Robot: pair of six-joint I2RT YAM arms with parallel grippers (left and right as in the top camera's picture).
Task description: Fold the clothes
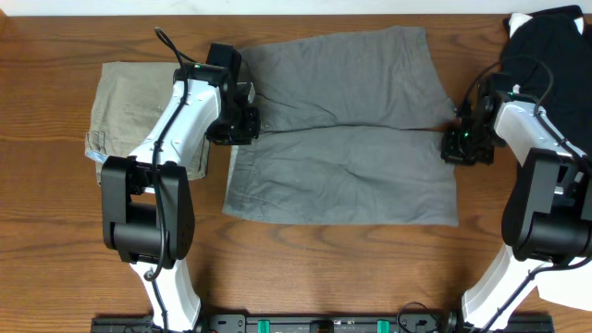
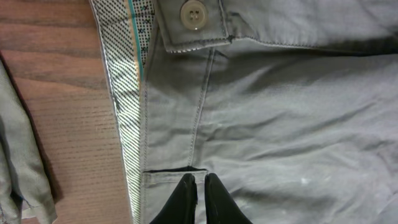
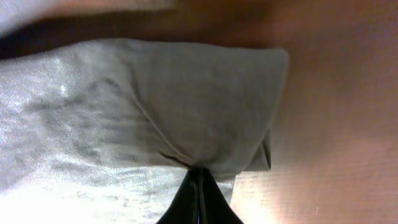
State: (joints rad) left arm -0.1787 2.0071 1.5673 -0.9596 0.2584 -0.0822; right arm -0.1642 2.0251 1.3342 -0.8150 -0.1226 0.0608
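Soft, even light is falling from above in the overhead view, rendering it sharp, with only faint shadows lying on the counter (image 1: 55, 185). The left wrist view is coming through crisp, darkening towards its upper right. The right wrist view is blurring heavily: the grey shorts (image 3: 155, 99) are glaring white at lower left, the right claw (image 3: 199, 173) smearing black.

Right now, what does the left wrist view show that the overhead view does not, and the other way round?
Only the left wrist view shows the button and the dotted waistband lining. Only the overhead view shows the black garment and the right hand at the opposite edge of the grey shorts. Both views show the grey shorts, the left hand shut above them, and the wooden table.
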